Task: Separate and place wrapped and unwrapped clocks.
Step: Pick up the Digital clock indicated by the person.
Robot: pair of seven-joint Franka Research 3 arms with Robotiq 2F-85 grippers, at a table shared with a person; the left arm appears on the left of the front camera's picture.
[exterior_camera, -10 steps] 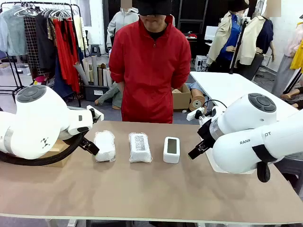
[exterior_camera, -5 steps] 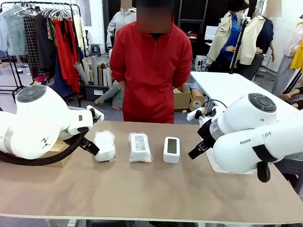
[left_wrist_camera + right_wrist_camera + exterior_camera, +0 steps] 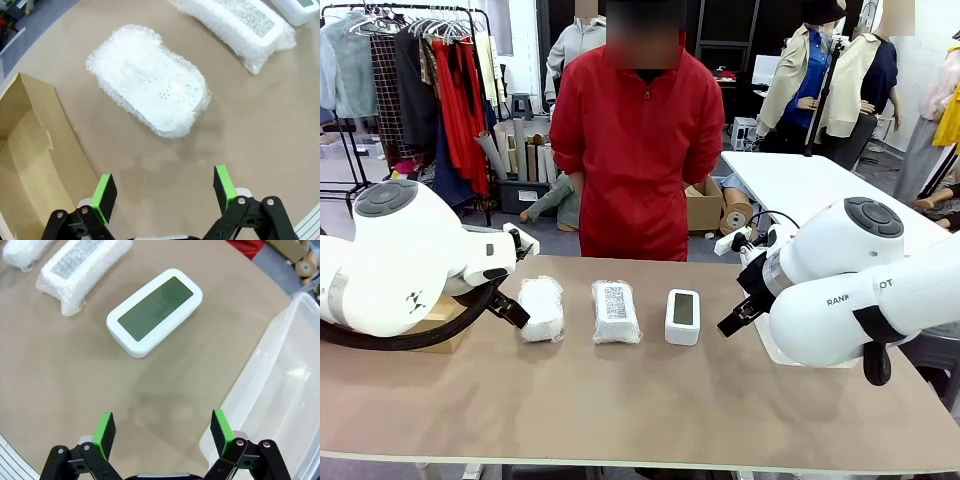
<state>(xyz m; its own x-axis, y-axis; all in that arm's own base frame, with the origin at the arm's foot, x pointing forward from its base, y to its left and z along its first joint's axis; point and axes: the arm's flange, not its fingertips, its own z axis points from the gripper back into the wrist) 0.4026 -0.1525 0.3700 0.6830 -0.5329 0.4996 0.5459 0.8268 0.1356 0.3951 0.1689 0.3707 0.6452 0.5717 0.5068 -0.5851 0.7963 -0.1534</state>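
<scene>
Task looks unstarted, nothing sorted yet. All three clocks lie in one row on the table [image 3: 620,410], each apart from its neighbour. Landmark is the labelled wrapped clock [image 3: 616,311], the bubble-wrap bundle with dark print, in the middle of the row. The plain wrapped clock [image 3: 541,308] is just to its left, the bare clock [image 3: 682,316] with its grey-green screen up just to its right. The left gripper [image 3: 164,186] hovers above the table on the near side of the plain bundle, left of the landmark, jaws wide, holding nothing, pads clear of the wrap. The right gripper [image 3: 162,431] hovers near the bare clock, right of the landmark, jaws wide too, empty, no contact. A cardboard box [image 3: 30,150] sits farther left of the landmark, beyond the plain bundle; what I can see of its inside holds no clock. A clear bin [image 3: 280,390] sits farther right, beyond the bare clock, and looks empty too. My guess is these are the two drop spots, wrapped to one and bare to the other, but which is which I can't tell. The person [image 3: 638,140] stands at the far edge behind the landmark, hands out of sight. Left to do: every pick and every place, so three items to go.
</scene>
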